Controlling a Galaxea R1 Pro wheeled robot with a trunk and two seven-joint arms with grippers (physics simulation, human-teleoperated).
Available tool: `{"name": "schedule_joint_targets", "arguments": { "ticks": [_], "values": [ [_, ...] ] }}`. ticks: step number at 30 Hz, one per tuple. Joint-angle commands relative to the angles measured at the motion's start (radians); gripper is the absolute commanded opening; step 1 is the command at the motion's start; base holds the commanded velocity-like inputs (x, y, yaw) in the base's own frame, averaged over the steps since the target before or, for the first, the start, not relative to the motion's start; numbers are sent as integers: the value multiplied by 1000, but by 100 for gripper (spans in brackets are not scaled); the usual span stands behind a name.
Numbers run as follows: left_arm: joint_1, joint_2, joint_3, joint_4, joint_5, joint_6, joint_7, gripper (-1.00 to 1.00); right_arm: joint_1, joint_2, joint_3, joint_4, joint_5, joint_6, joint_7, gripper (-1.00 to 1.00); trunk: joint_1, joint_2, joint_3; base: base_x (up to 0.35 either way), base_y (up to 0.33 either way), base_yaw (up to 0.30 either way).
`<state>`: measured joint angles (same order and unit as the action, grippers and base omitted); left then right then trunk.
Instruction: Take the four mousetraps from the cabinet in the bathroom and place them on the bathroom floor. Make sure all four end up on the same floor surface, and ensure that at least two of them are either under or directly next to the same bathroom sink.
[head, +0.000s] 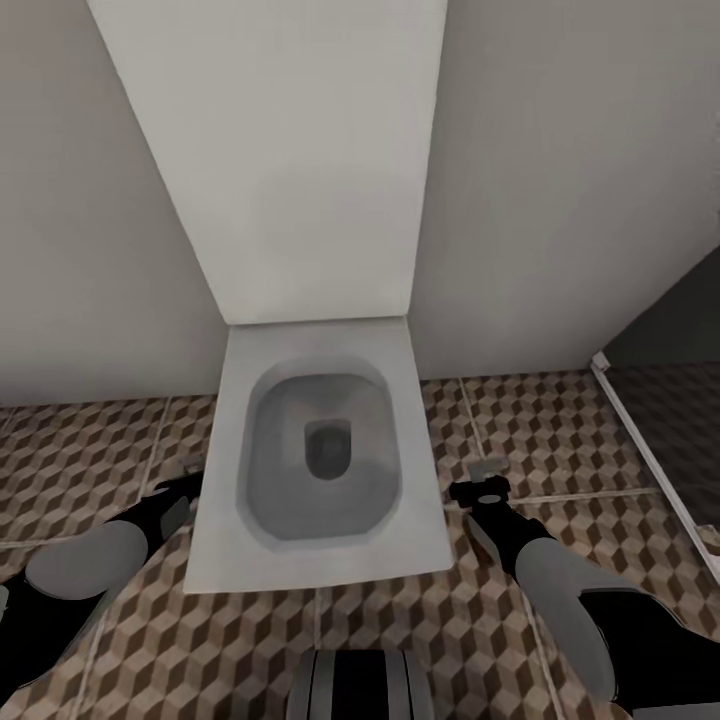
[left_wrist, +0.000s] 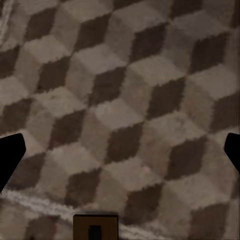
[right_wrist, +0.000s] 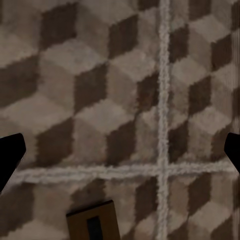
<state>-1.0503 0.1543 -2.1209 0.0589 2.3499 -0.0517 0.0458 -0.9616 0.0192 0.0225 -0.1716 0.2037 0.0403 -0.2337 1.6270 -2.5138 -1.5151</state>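
Note:
The cube-patterned bathroom floor (head: 560, 440) lies under both arms. My left gripper (head: 183, 487) hangs low over the tiles left of a white toilet; in the left wrist view the gripper (left_wrist: 120, 152) is open, with bare floor (left_wrist: 125, 100) between its black fingertips (left_wrist: 10, 155). A small brown slab with a dark slot (left_wrist: 95, 227), apparently a mousetrap, lies on the tile just below it. My right gripper (head: 480, 490) is right of the toilet, also open (right_wrist: 120, 152), with a similar tilted brown slab (right_wrist: 92, 220) on the floor (right_wrist: 75, 75). The cabinet and sink are out of view.
The white squarish toilet (head: 320, 460) with its tall raised lid (head: 290, 160) stands between my arms against a pale wall. A white shower threshold (head: 650, 450) runs along the right, with darker floor behind it. Open tiles lie on both sides of the toilet.

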Motion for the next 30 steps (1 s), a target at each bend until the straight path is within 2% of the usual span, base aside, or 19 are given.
{"name": "schedule_joint_targets", "arguments": {
  "ticks": [1,30],
  "values": [
    [0,1,-8,-2,6,-3,5,100,0,0,2,0,6,4,-4,100,-1,0,3,0,0,0],
    [0,1,-8,-2,6,-3,6,100,0,1,2,0,6,4,-4,100,-14,7,116,0,0,0]
  ]
}}
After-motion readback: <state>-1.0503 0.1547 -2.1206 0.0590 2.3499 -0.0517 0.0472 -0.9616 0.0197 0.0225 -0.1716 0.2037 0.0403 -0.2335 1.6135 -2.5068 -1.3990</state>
